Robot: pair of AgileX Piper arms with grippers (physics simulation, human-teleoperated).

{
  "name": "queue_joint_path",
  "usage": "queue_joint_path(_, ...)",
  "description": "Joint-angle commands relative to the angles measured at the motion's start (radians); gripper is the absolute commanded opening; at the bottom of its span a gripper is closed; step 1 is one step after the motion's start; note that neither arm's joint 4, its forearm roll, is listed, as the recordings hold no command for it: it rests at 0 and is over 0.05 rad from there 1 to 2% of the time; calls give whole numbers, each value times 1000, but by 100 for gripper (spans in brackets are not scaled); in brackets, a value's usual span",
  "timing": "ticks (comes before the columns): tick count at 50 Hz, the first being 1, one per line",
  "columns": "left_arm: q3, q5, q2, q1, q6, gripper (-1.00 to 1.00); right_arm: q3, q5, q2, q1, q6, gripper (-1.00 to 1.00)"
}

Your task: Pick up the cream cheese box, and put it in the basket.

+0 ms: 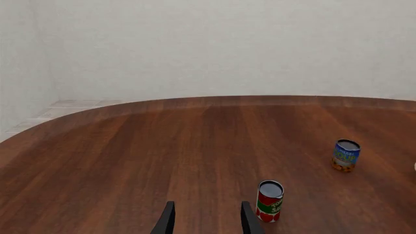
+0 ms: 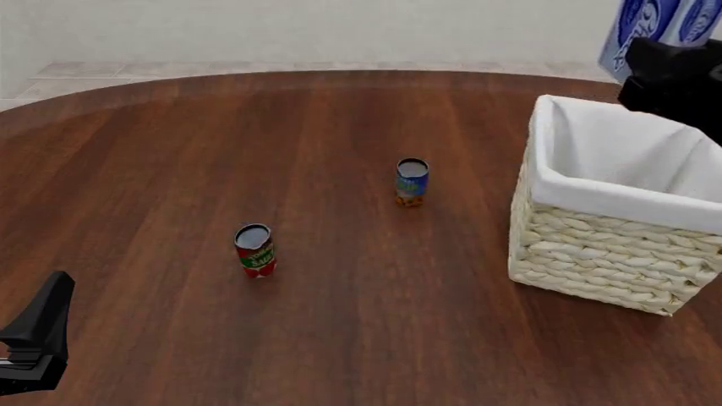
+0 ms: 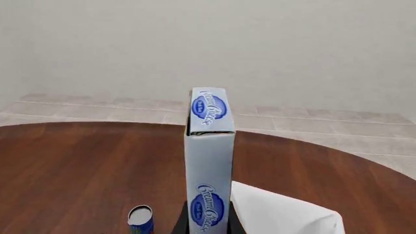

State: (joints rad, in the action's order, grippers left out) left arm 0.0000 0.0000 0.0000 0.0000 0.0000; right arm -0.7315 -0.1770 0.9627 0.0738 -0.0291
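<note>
The cream cheese box (image 2: 648,30) is white with blue oval logos and hangs upright in the air at the far right, above the far rim of the basket (image 2: 598,254). My right gripper (image 2: 660,55) is shut on its lower part. In the right wrist view the cream cheese box (image 3: 209,161) stands tall between the fingers, with my right gripper (image 3: 208,226) at its base and the basket's white lining (image 3: 279,214) just beside it. My left gripper (image 2: 40,334) sits low at the near left, and the left wrist view shows this gripper (image 1: 206,222) open and holding nothing.
A red can (image 2: 255,250) stands mid-table, close ahead of the left fingers (image 1: 248,219) as the red can (image 1: 270,201). A blue can (image 2: 412,182) stands farther back, between the red can and the basket, and shows as the blue can (image 1: 346,155) and the blue can (image 3: 140,219).
</note>
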Motion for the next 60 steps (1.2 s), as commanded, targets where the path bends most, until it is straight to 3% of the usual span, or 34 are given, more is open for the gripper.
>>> queue_joint_path(1,0,0,0,0,0,100,58,-78,43,-46,-10,-100)
queue_joint_path(7,0,0,0,0,0,100,75,-96,66,-58,-13,-100)
queue_joint_path(10,0,0,0,0,0,100,81,-102,73,-72,-27,-100)
queue_joint_path(12,0,0,0,0,0,100,91,-111,71,-92,-65,-100)
queue_joint_path(19,0,0,0,0,0,100,105,-133,95,-100,-74,-100)
queue_joint_path(27,0,0,0,0,0,100,97,-129,98,-136,-53,-100)
queue_joint_path(60,0,0,0,0,0,100,52,-143,222,-138,11,-100)
